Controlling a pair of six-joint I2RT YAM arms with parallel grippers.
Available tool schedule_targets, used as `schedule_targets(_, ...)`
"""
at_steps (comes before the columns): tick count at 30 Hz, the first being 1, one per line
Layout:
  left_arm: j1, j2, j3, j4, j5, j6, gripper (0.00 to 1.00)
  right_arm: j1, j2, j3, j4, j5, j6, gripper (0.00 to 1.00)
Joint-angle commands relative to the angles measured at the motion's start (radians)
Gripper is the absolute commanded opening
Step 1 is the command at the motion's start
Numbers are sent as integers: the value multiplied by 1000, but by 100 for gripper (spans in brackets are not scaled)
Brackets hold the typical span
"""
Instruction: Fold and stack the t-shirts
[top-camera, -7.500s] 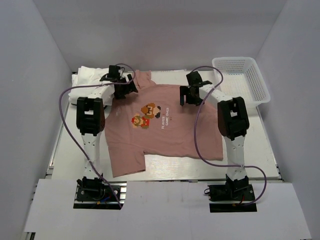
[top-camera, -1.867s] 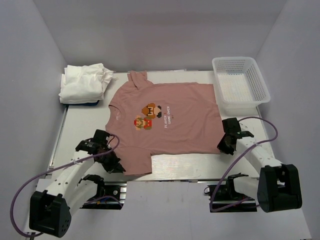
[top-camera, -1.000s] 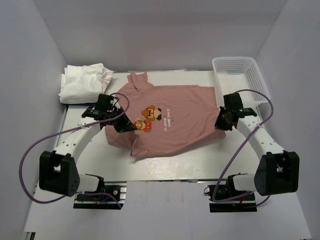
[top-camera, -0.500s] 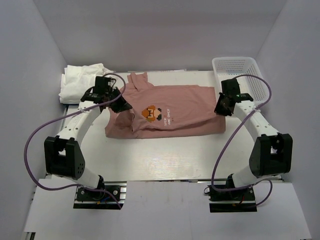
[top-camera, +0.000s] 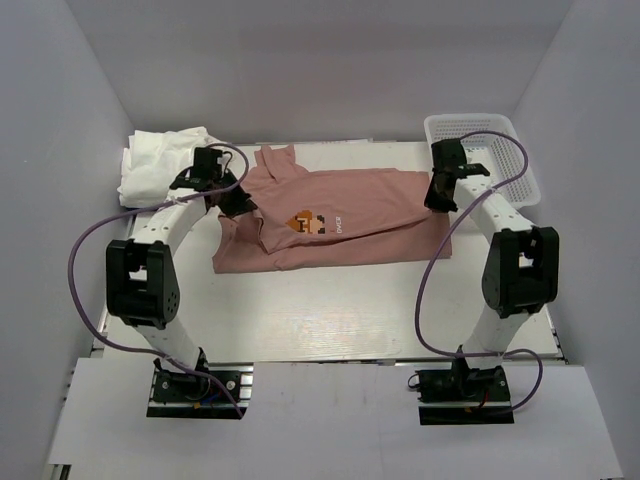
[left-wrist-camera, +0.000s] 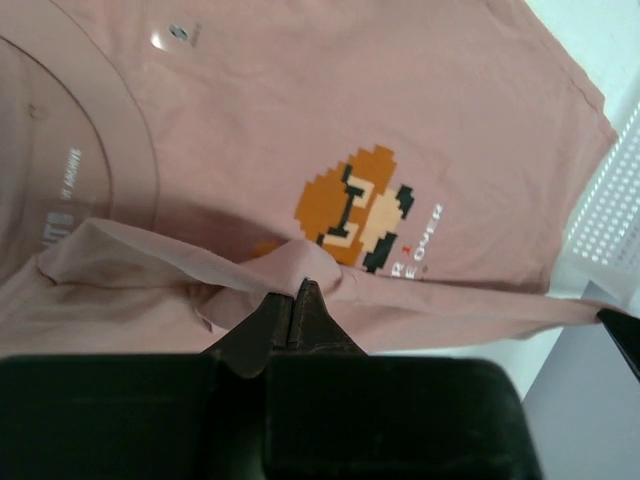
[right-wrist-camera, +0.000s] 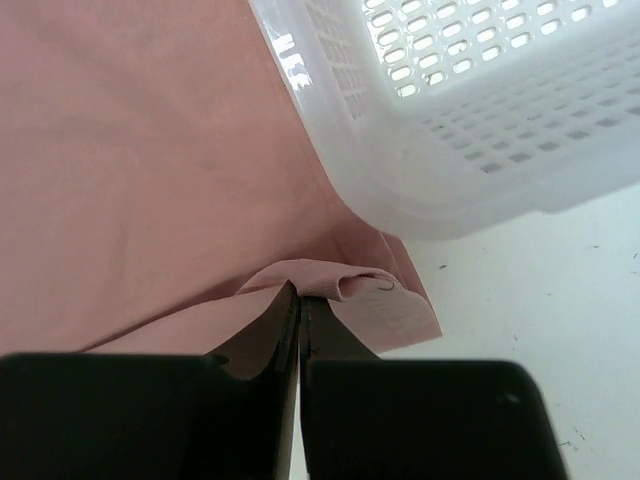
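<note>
Top external view, read from left to right. At the upper left of the frame lie the white folded t-shirts (top-camera: 165, 162), bunched in a loose pile. Just right of them the left gripper (top-camera: 240, 203) hangs over the shoulder end of the dusty-pink t-shirt (top-camera: 350, 240). The left wrist view shows its jaws pressed together on a thin ridge of the pink shoulder cloth, with the pixel print (left-wrist-camera: 355, 207) beyond. The pink shirt lies across the middle of the table (top-camera: 330, 310), its lower part drawn up over the chest so that the print is half covered. At the upper right the right gripper (top-camera: 437, 202) is likewise closed tight, pinching a small curl of hem. The right wrist view shows this curl just beside the wall of the white mesh basket (top-camera: 482, 122). Judged risks: either pinch holds little cloth, so the shirt may slip out before it is laid down. The right corner may snag on or drape against the basket. Unequal release by the two arms would leave a skewed, wrinkled fold, the left side already looking bunched.
</note>
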Motion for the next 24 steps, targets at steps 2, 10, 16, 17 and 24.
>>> schedule_targets(2, 25, 6, 65, 24, -72, -3, 0, -3, 39, 73, -18, 51, 4, 0)
schedule_targets(10, 45, 93, 141, 68, -75, -3, 0, -2, 74, 96, 2, 46, -4, 0)
schedule_targets(16, 45, 144, 184, 79, -55, -12, 0, -2, 103, 104, 1, 37, 1, 0)
schedule_targets(17, 54, 144, 193, 68, -55, -12, 0, -3, 106, 105, -4, 33, 2, 0)
schedule_targets(24, 54, 202, 207, 114, -31, -12, 0, 1, 147, 131, -13, 43, 16, 7)
